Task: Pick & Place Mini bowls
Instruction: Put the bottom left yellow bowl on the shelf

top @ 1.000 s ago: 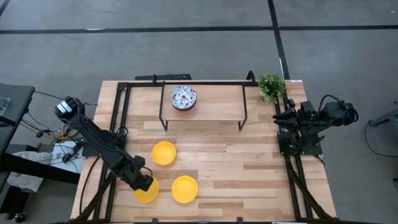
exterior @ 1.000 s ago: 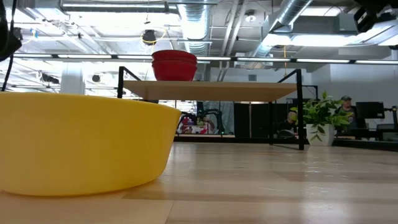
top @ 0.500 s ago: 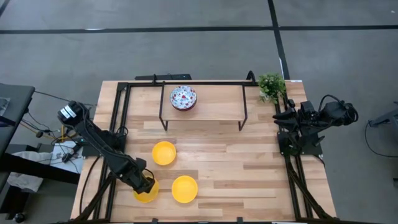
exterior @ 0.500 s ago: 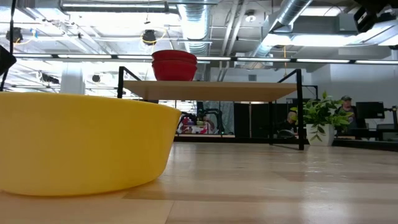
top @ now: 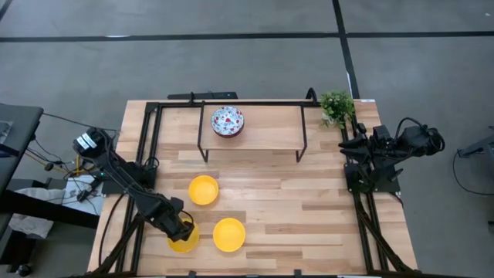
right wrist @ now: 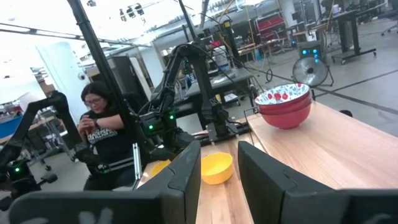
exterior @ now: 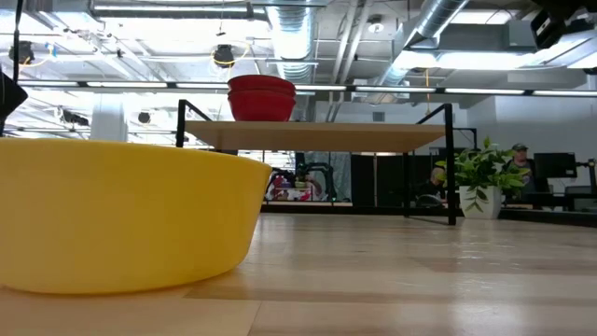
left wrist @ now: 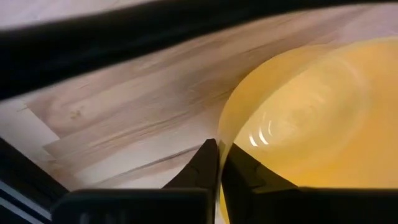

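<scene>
Left fingers (left wrist: 219, 163) are pinched tight on the rim of a yellow bowl (top: 182, 241) at the table's (top: 309, 201) near left corner. Two more yellow bowls (top: 204, 190) sit beside it; the red speckled stack (top: 227, 121) tops the shelf (top: 270, 127). Right gripper (right wrist: 217, 163) waits half-spread at the right edge.

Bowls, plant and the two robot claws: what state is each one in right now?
Left gripper: shut on the yellow bowl's rim.
Gripped yellow bowl: upright on the table.
Other two yellow bowls: upright, untouched.
Red speckled bowls: stacked on the shelf.
Plant: upright.
Right gripper: open, empty.
</scene>
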